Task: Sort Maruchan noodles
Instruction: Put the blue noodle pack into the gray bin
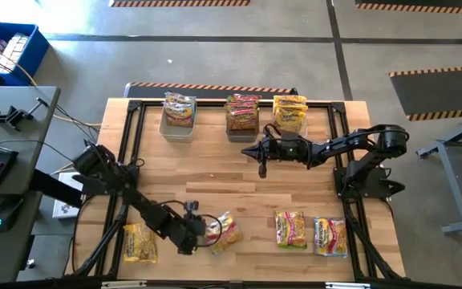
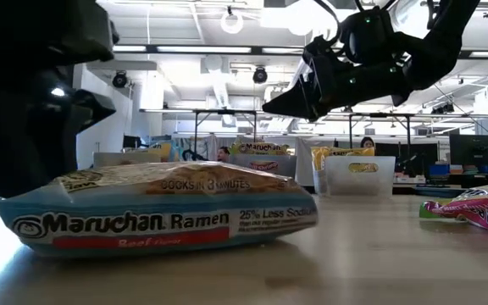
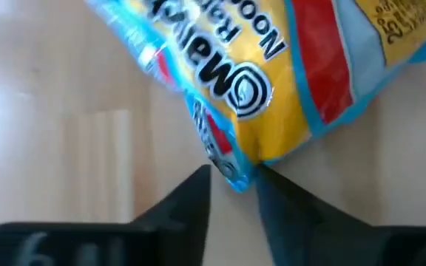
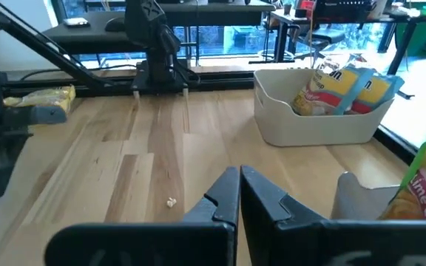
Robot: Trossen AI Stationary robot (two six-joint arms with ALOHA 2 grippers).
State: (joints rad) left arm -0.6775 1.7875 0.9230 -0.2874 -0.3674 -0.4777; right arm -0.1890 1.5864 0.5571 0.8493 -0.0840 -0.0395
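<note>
Left tool (image 1: 192,239): my narrow jaws are closing on the corner of a yellow, blue-edged Maruchan packet (image 1: 224,232) at the worktop's (image 1: 215,172) near edge.
Right tool (image 1: 262,170): shut, empty, hovering mid-worktop.
Sorted: three far tubs (image 1: 178,128) hold packets.
Remaining, I judge: four loose packets, crinkly.

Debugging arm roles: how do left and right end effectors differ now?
Left end effector is at the table's front edge; right end effector is mid-table, near the tubs. Left noses a blue-edged packet's corner; right is shut, empty, over bare wood. Both dark, two-fingered.
</note>
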